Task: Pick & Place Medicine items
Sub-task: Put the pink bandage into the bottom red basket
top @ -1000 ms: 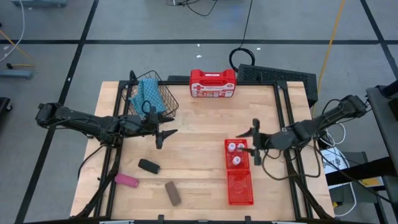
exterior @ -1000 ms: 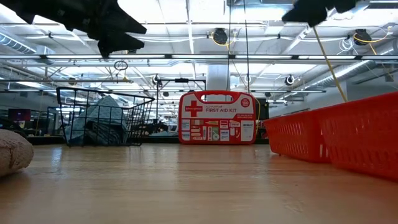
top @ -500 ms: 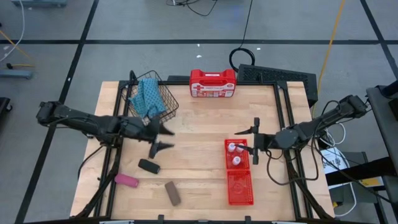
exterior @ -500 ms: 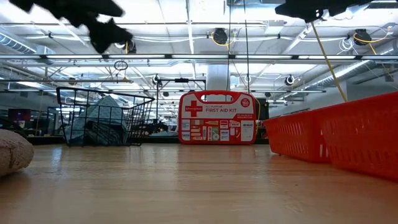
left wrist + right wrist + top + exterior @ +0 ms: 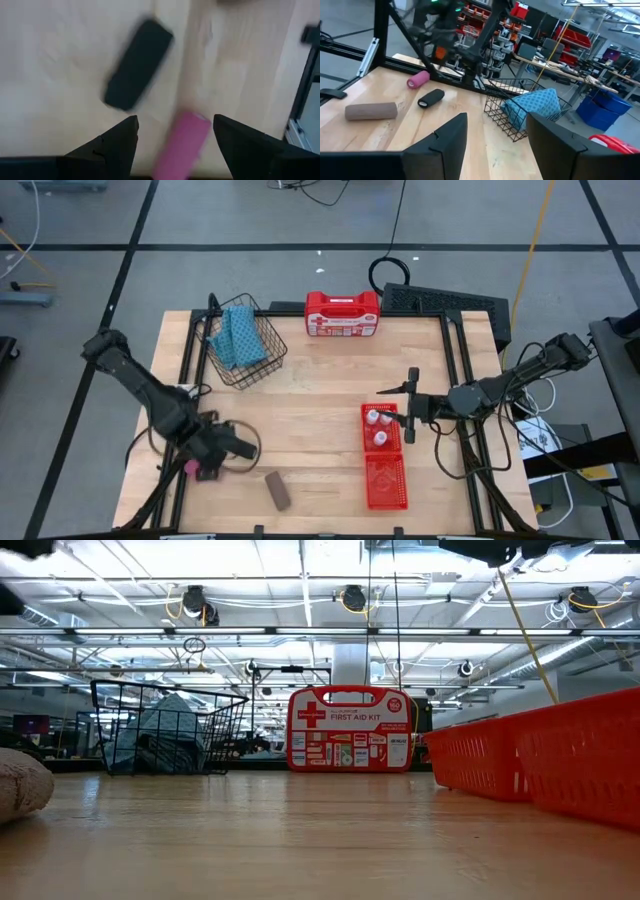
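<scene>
- Your left end effector (image 5: 175, 131) is spread wide, grasping nothing, low over the front-left of the worktop (image 5: 320, 385).
- The pink piece (image 5: 182, 145) lies between its fingers (image 5: 112, 142); the black piece (image 5: 137, 64) lies just beyond, apart from both fingers.
- From above, the left arm hides the black piece; the pink piece (image 5: 192, 468) only peeks out beside it.
- The brown piece (image 5: 277, 491) lies near the front edge, apart from the arm.
- Your right end effector (image 5: 408, 408) is released, empty, hovering at the far end of the red bin (image 5: 392, 485).
- Three white bottles (image 5: 379, 426) sit in the bin's far half, close together.
- A wire basket (image 5: 262, 345) with blue cloth (image 5: 238, 332) is at back left; the red first aid case (image 5: 342, 313) is at the back centre.
</scene>
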Controlling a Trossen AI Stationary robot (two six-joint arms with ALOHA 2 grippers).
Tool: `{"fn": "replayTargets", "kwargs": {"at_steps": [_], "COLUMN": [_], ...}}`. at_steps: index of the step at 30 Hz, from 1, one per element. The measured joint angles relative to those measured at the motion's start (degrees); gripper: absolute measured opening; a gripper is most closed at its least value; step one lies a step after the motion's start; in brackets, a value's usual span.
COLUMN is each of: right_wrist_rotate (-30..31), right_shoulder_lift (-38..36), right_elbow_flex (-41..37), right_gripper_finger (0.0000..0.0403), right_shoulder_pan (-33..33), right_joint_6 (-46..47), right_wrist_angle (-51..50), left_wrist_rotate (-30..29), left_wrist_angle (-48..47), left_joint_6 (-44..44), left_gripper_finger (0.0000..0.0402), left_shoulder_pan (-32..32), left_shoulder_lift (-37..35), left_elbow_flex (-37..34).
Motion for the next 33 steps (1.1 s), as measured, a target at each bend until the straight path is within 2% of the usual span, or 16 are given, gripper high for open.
{"fn": "replayTargets", "kwargs": {"at_steps": [4, 10, 13, 18, 24, 28, 32, 33], "right_wrist_rotate": [-0.1, -0.21, -0.37, -0.6, -6.58, -6.82, -6.56, -6.54], "right_shoulder_lift": [0.0, 0.0, 0.11, 1.75, 5.47, 8.06, 11.3, 12.29], "right_elbow_flex": [-0.02, -0.02, -0.02, -0.02, -0.02, -0.02, -0.04, -0.04], "right_gripper_finger": [0.0188, 0.0188, 0.0187, 0.0185, 0.0177, 0.017, 0.0163, 0.0162], "right_shoulder_pan": [-1.03, -1.66, -1.64, -1.56, -1.49, -1.49, -1.49, -1.49], "right_joint_6": [0.02, 0.43, 1.2, 7.62, 14.09, 18.25, 20.02, 20.02], "right_wrist_angle": [0.07, 0.07, 0.07, 0.04, 0.36, 1.48, 5.45, 7.33], "left_wrist_rotate": [1.09, 4.45, 5.83, 4.89, 3.86, 3.99, 6.27, 5.03], "left_wrist_angle": [0.92, 0.68, 0.78, 1.16, 8.07, 11.48, 11.45, 11.43], "left_joint_6": [-10.32, -18.1, -18.32, -17.08, -10.24, -3.67, 3.38, 5.44], "left_gripper_finger": [0.0269, 0.0269, 0.0269, 0.0269, 0.0265, 0.0221, 0.0139, 0.0118], "left_shoulder_pan": [-7.2, -14.82, -17.62, -20.25, -20.31, -18.21, -12.84, -11.22], "left_shoulder_lift": [3.69, 10.25, 13.75, 19.78, 25.95, 27.71, 26.69, 25.87], "left_elbow_flex": [-1.67, -2.34, -2.34, -2.34, -2.36, -2.34, -2.24, -2.26]}}
